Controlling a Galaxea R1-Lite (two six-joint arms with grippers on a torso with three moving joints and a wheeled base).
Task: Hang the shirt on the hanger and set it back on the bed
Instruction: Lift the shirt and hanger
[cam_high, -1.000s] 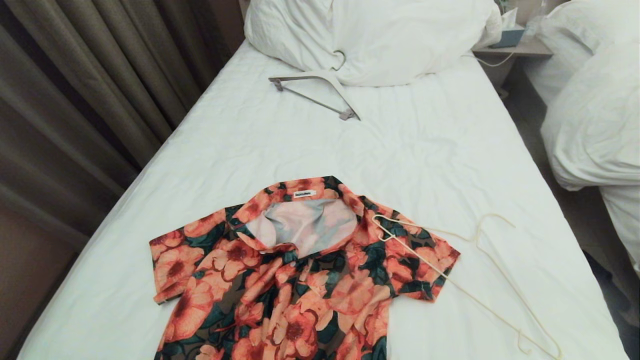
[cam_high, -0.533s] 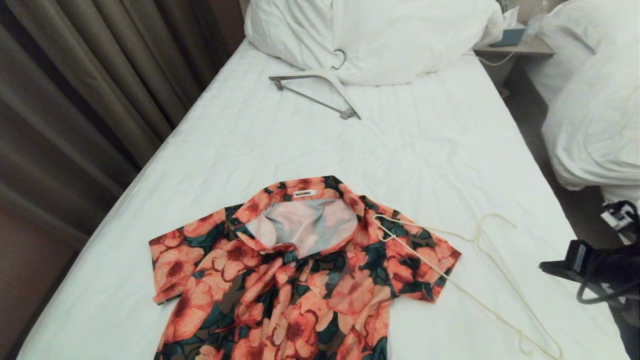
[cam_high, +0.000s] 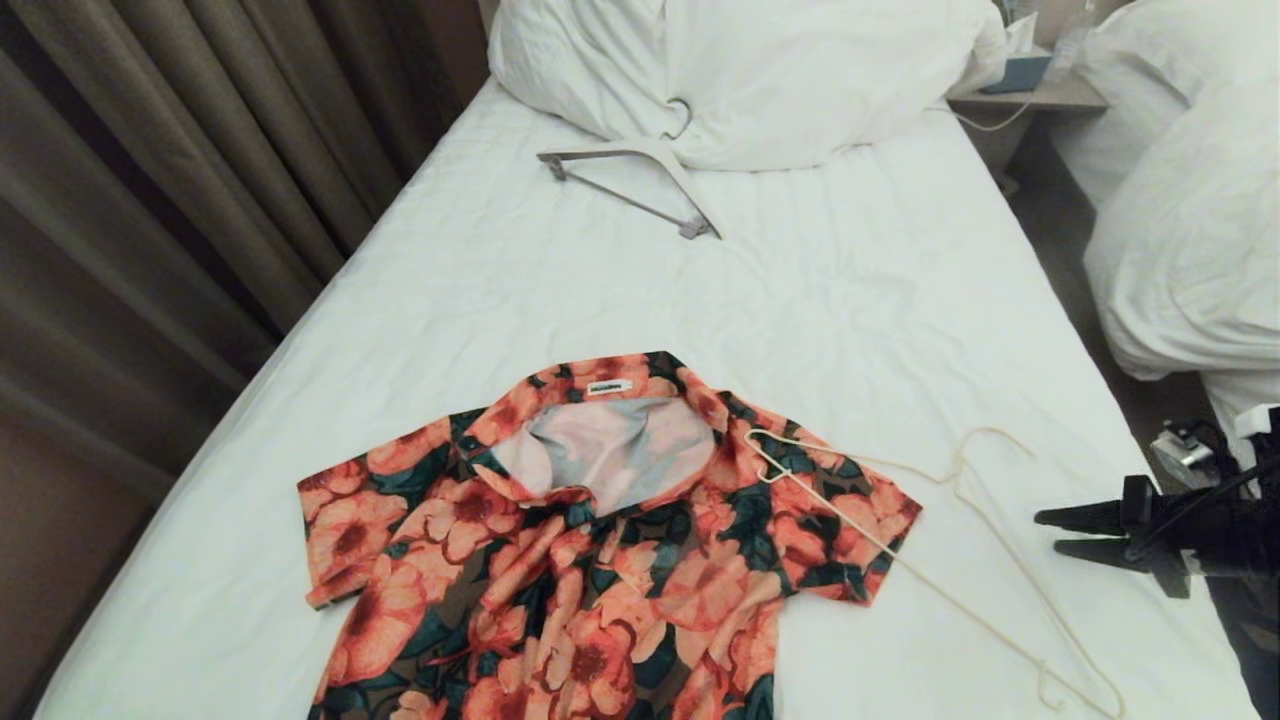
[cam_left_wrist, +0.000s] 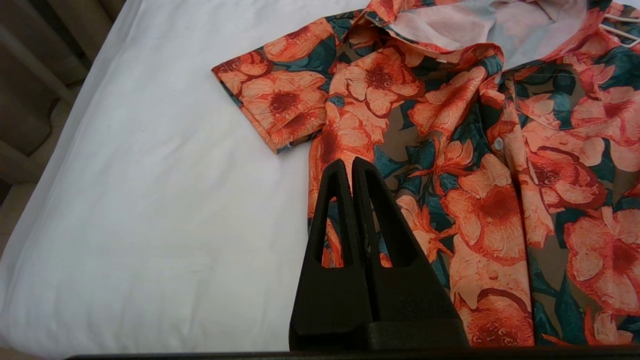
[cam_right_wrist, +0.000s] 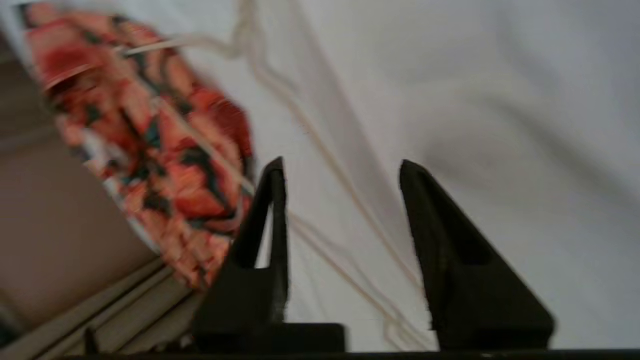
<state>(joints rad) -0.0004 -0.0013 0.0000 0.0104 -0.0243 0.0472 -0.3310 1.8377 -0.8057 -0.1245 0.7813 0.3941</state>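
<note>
Spread flat, collar open, on the smooth white-sheeted single bed (cam_high: 520, 270): short-sleeved shirt (cam_high: 600, 540) in coral-orange flowers on dark green, small white neck label (cam_high: 610, 387) too small to read. Lying partly across its sleeve and out over the sheet, a thin cream-white wire hanger (cam_high: 985, 545). Just beside that hanger's hook, at the bed's edge, right tool (cam_high: 1045, 532), fingers spread, holding nothing. Above the shirt's front, left tool (cam_left_wrist: 348, 167), pressed together. Near the big white pillow (cam_high: 750, 70), a thicker white hanger with grey bar (cam_high: 640, 185).
</note>
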